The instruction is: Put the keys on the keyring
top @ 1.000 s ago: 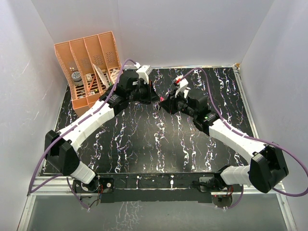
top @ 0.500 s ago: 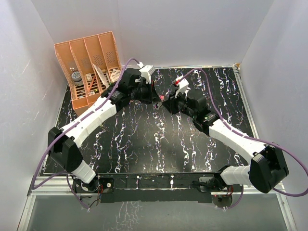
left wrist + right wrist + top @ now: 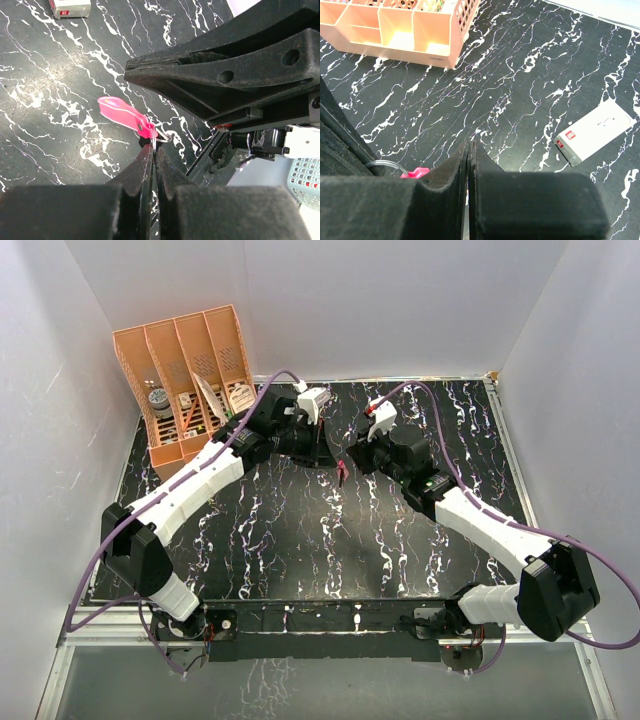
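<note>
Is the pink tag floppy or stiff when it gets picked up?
Probably fairly stiff: the pink tag looks straight, not drooping. It likely swings, joined only by the small keyring. It looks thin, so probably light.

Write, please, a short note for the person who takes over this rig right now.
Left gripper: jaws shut on the keyring at its ring, pink tag hanging free.
Right gripper: jaws shut, close beside it; whether they pinch a key cannot be told.
No key shows in any view.
Done: keyring is in the grip.
Left to do: thread the keys on.
</note>
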